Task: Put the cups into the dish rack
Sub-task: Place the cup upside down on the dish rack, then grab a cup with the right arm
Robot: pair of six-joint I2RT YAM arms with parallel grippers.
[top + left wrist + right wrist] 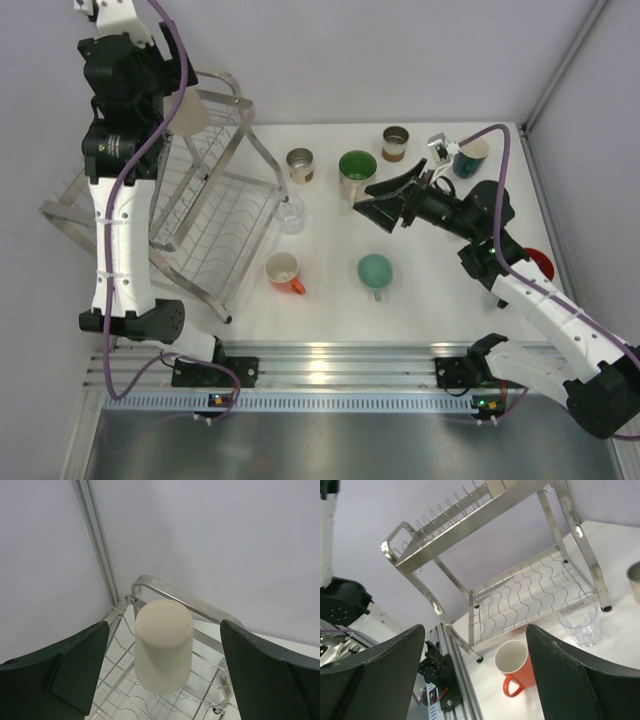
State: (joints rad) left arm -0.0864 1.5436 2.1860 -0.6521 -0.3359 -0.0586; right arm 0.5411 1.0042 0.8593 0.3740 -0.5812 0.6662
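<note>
Your left claw (164, 627) is hanging wide open over the dish rack (170, 592), its fingers standing apart on either side of the beige cup (164, 650), which is sitting mouth-down on the rack's upper tier. Your right claw (383, 203) is also gaping wide and gripping nothing, hovering above the worktop (440, 290) near the green-inside cup (357, 168). The clear glass (579, 620) and orange-handled cup (514, 662) are standing on the worktop beside the rack's foot.
</note>
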